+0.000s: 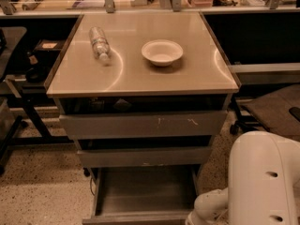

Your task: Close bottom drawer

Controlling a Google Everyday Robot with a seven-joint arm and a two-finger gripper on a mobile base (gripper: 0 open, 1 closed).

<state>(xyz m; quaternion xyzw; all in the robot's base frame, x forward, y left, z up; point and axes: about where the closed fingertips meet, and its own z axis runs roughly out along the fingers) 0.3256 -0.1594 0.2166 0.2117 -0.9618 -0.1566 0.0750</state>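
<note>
The bottom drawer (145, 194) of the grey metal cabinet is pulled far out. Its flat grey tray shows and its plain front (140, 217) lies at the lower edge of the view. Above it are the middle drawer front (143, 156) and the widest drawer front (143, 124) with white scratches; both stand slightly out. My white arm (262, 182) fills the lower right corner, with a lower segment (208, 209) beside the drawer's right front corner. My gripper is out of view below the frame.
On the cabinet's beige top (140, 74) lie a clear plastic bottle (99, 43) on its side and a white bowl (162, 52). Dark desks and chair legs stand on the left (18, 102) and right (272, 107). The floor is speckled (42, 186).
</note>
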